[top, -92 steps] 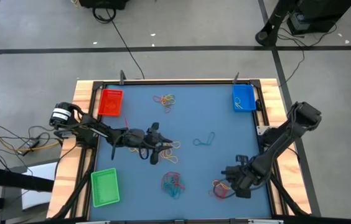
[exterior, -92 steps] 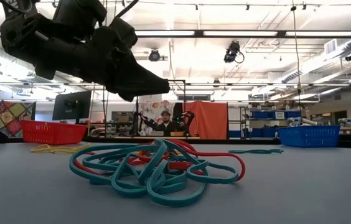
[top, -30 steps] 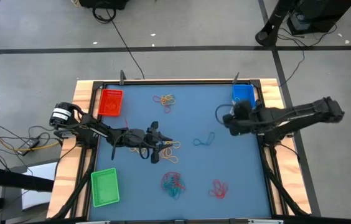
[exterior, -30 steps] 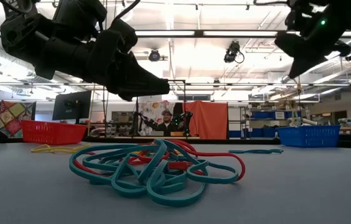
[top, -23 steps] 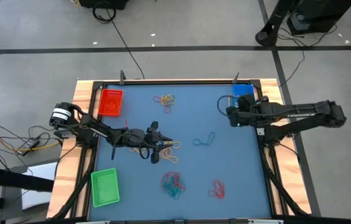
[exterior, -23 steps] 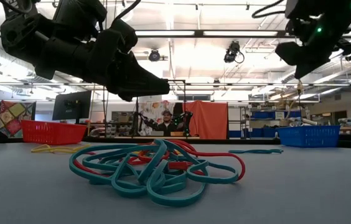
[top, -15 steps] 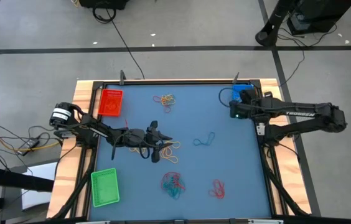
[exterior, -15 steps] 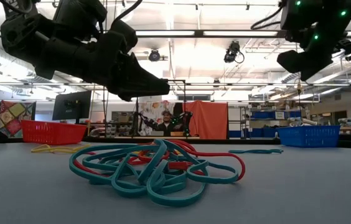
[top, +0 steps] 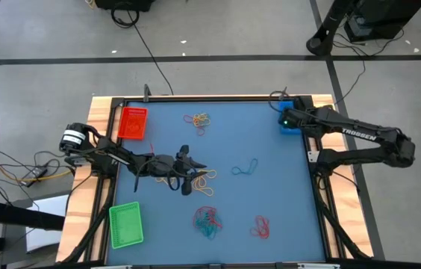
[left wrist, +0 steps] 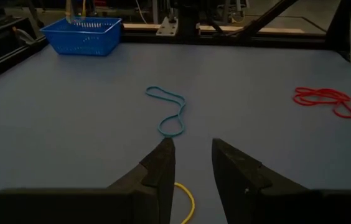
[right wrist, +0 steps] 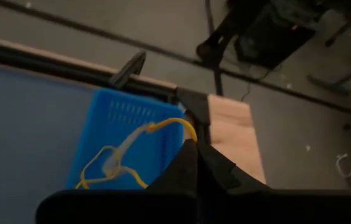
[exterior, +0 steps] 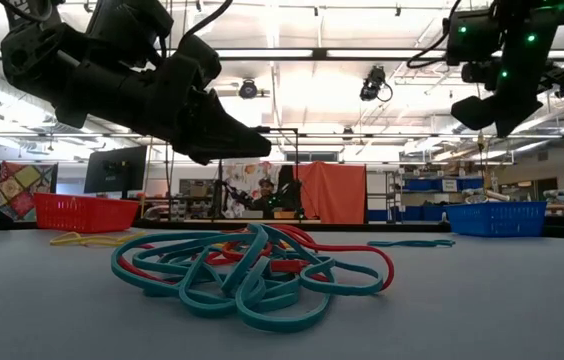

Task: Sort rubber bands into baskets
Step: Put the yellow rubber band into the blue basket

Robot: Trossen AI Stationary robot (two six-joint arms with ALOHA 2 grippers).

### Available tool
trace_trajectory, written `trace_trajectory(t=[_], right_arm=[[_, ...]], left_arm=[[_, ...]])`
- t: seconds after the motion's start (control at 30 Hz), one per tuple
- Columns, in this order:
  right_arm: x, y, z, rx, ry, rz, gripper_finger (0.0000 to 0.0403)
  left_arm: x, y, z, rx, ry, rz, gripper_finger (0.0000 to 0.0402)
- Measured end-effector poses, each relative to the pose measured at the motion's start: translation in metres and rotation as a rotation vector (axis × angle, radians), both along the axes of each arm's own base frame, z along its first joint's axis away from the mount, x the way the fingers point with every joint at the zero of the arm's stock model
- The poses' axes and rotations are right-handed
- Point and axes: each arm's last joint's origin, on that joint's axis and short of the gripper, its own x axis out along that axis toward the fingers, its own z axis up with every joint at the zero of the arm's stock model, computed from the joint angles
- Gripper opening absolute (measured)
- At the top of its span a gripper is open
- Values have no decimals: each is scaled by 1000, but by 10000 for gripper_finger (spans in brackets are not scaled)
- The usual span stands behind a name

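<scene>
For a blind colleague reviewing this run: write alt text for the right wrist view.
The right gripper, fingers shut, pinches a thin yellow rubber band that dangles over the blue rectangular plastic basket at the blue table's corner. Beyond the wooden table edge lies grey floor.

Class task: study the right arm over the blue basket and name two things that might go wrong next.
1. The right claw, shut on a thin yellow rubber band, hangs over the blue plastic basket's edge; released there, the band might drop outside.
2. Yellow in the blue basket may be mis-sorted.
</scene>
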Motion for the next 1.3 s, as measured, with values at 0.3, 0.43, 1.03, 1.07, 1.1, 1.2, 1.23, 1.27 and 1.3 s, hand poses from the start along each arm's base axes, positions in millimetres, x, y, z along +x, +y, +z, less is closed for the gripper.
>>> trace_trajectory(t=[0.3, 0.43, 1.03, 1.07, 1.1, 1.2, 1.23, 1.27, 1.3], right_arm=[[4, -13, 0, 115, -56, 87, 71], [3, -16, 0, 108, -59, 73, 111], [63, 35, -20, 160, -399, 621, 167], [67, 40, -25, 164, -438, 664, 164], [70, 45, -31, 176, -467, 701, 162], [77, 61, -47, 204, -536, 811, 157], [79, 67, -52, 205, -556, 837, 155], [80, 72, -58, 208, -574, 855, 154], [82, 76, -63, 205, -589, 865, 153]], left_arm=[[0, 1, 0, -33, -1, 29, 111], [0, 1, 0, -65, -6, 65, 111], [-41, 6, 7, -138, 375, 164, 138], [-45, 7, 5, -152, 416, 183, 138], [-47, 8, 2, -162, 452, 206, 138], [-58, 10, -7, -167, 569, 289, 138], [-60, 11, -9, -176, 600, 311, 138], [-63, 12, -11, -182, 628, 337, 138], [-66, 12, -13, -182, 652, 355, 138]])
